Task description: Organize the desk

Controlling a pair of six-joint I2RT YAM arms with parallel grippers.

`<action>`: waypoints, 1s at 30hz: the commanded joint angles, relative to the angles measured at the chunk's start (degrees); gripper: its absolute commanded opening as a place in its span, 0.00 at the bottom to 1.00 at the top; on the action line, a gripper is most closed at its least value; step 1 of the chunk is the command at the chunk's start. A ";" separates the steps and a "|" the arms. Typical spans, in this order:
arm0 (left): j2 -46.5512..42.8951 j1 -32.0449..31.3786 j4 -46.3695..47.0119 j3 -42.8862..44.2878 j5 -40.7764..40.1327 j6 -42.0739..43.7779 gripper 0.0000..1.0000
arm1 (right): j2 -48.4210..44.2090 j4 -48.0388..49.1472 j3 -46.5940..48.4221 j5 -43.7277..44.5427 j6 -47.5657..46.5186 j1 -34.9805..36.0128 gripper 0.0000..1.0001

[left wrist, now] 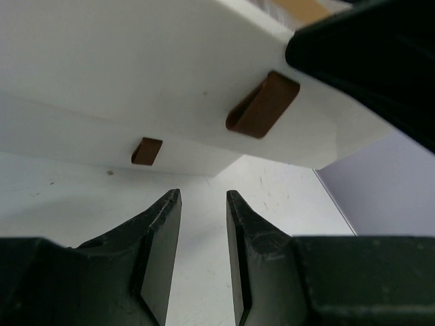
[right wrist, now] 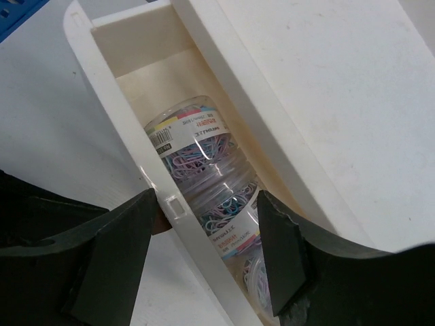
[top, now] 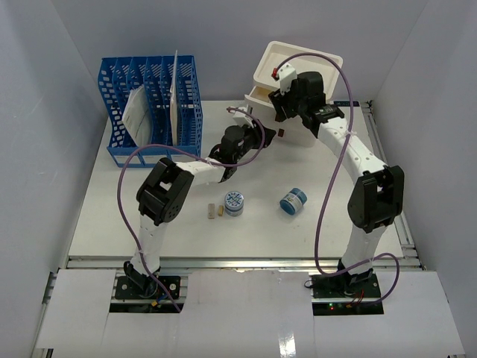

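While top drawer (right wrist: 136,149) stands open holding paper-clip tubs (right wrist: 204,163) | right gripper (right wrist: 207,227) wide, astride its front wall, likely to slide it | left gripper (left wrist: 202,204) narrow, empty, near brown handle (left wrist: 262,105) | desk (top: 261,231) spans under both arms, drawer box (top: 302,63) far right

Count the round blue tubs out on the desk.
2. The left tub sits centrally on the desk beside small tan pieces; the right tub lies just to its right. Others may be hidden in the drawer box.
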 commanded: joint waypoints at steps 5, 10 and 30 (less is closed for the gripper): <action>-5.31 0.47 3.25 -0.87 1.93 1.68 0.44 | 3.44 5.57 5.71 3.54 -4.04 -1.62 0.59; -6.02 0.53 3.84 -1.58 2.23 2.17 0.44 | -0.51 7.51 2.73 1.22 -3.20 -1.95 0.58; -9.90 0.53 4.74 -6.04 3.21 3.52 0.44 | 3.04 9.78 5.85 1.48 -4.72 -3.24 0.64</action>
